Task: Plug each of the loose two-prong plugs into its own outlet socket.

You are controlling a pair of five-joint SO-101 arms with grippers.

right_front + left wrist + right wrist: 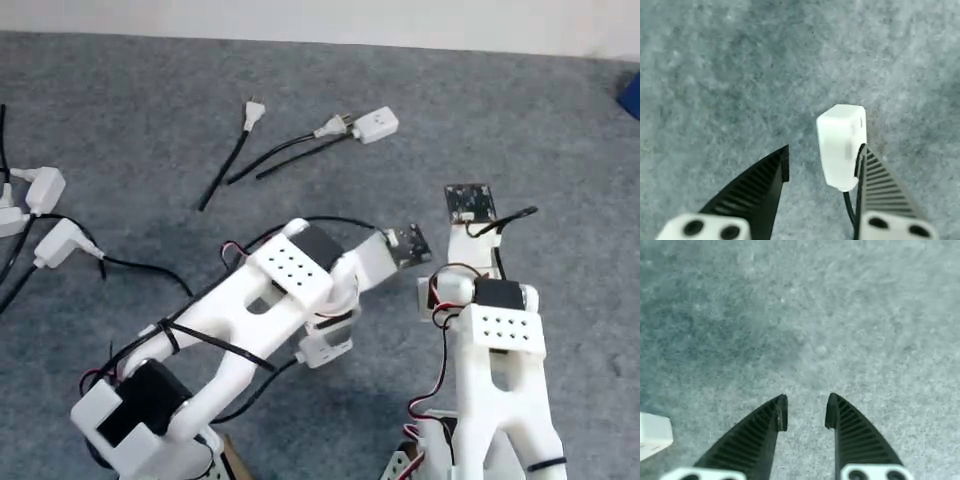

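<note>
- High view: grey mat (120, 90), fuzzy and mottled like felt.
- Plug (253, 110): small and white, on a thin black cord (222, 170), lying loose at the mat's far side.
- Socket (377, 122): boxy white plastic, well apart from the plug. A second plug (333, 126) sits at its end; seated or only touching, cannot tell.
- Edge plugs (45, 188): chunky and white, partly cut off by the frame.
- Left wrist view: left claw (823, 149) spread wide, fingers (765, 180) black and ribbed. A rounded white block (841, 140) rests against one finger only. Its cable runs behind that finger.
- Right wrist view: right claw (807, 399) slightly apart over bare mat. A white box (652, 437) is cut off at the edge.
</note>
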